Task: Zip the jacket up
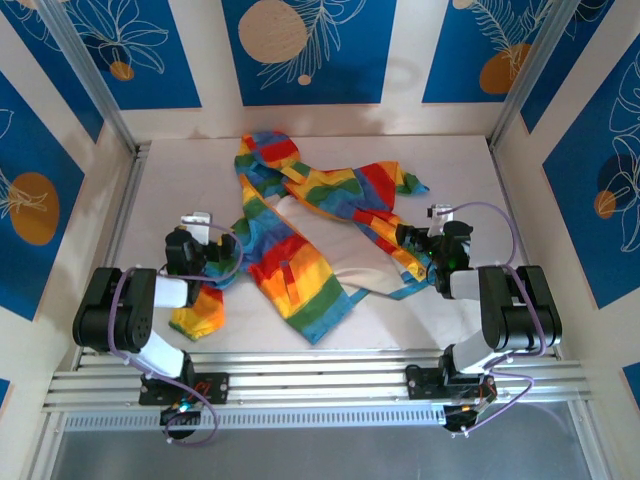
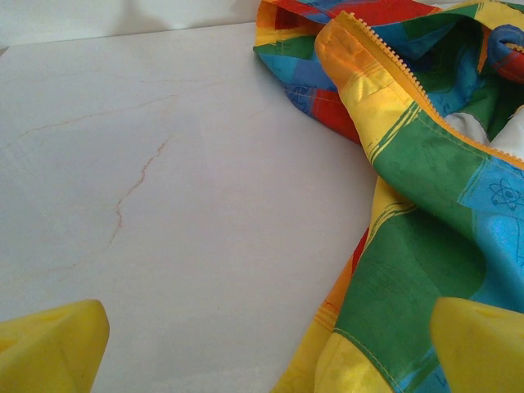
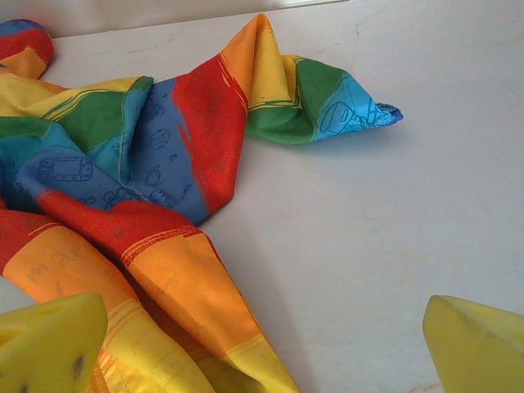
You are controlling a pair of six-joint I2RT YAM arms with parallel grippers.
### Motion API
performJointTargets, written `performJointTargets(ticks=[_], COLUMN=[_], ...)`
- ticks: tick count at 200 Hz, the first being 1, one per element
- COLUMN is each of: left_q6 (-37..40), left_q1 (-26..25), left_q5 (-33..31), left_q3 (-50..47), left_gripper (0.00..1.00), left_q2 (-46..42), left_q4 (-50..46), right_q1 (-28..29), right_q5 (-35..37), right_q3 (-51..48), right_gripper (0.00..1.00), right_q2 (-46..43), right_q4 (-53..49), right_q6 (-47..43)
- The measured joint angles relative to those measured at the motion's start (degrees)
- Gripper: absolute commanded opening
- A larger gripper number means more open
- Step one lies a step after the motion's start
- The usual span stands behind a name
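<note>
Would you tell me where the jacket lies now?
In the top view, the jacket lies crumpled and open mid-table, between the left gripper and the right gripper.

No legible text; atom doodle (image 2: 501,194) on jacket (image 2: 426,164)

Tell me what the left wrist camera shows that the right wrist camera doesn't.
Left wrist: zipper teeth edging the jacket, with white lining beside them. Right wrist: a pointed blue fabric tip lying on the table. Both: rainbow-striped fabric on the white table, and the yellow left fingers or right fingers spread open at the bottom corners.
</note>
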Motion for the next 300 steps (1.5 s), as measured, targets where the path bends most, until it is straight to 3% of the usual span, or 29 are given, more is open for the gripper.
performJointTargets(ticks=[248, 277, 300], left_q6=[-0.04, -0.07, -0.66], left_q1=[0.0, 0.0, 0.0], left_q5=[-0.28, -1.18, -1.42], left_q3=[-0.02, -0.07, 0.39], left_gripper=[1.0, 1.0, 0.95], left_q2=[-0.24, -5.11, -12.55], left_q4=[-0.07, -2.91, -8.76], right_q1=[0.0, 0.0, 0.2], right_q5=[0.0, -0.92, -1.33], right_q3=[0.0, 1.09, 5.66], right_gripper=[0.99, 0.99, 0.97], right_q2=[0.0, -0.02, -1.07], right_q4=[0.0, -2.27, -10.23], right_q6=[0.0, -0.63, -1.07])
